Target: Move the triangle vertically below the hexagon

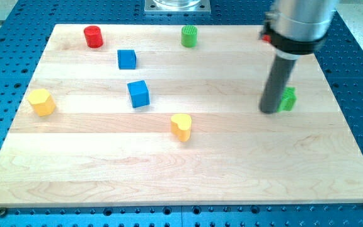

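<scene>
My tip [270, 111] rests on the board at the view's right, touching the left side of a green block [289, 99]. The rod hides part of that block, so I cannot make out its shape. A yellow hexagon [41, 102] sits far off at the view's left edge of the board, roughly level with the green block.
The wooden board [232, 170] also holds a red cylinder [93, 36], a green cylinder [189, 36], two blue blocks [126, 59] [138, 93] and a yellow heart [181, 126]. A red bit [265, 38] peeks out behind the arm at the top right.
</scene>
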{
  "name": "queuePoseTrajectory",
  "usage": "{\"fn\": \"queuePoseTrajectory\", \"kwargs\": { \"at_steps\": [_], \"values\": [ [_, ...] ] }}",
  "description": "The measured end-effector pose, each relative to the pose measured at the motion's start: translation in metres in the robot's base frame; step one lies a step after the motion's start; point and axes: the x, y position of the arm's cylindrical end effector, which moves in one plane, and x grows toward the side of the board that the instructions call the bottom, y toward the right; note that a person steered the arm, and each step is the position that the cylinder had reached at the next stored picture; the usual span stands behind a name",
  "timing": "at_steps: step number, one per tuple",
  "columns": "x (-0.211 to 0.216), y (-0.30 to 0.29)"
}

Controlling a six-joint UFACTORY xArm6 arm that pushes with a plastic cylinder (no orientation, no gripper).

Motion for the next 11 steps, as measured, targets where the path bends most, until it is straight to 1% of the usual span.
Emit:
{"fn": "queuePoseTrajectory", "kwargs": {
  "at_steps": [1, 2, 4, 5, 6, 8, 9, 10, 11],
  "values": [
    [0.007, 0.018],
    [0.015, 0.018],
    [0.015, 0.021],
    [0.013, 0.012],
    [-0.04, -0.06],
    [-0.154, -0.17],
    [-0.165, -0.231],
    [-0.159, -0.287],
    [-0.136, -0.33]
  ]
}}
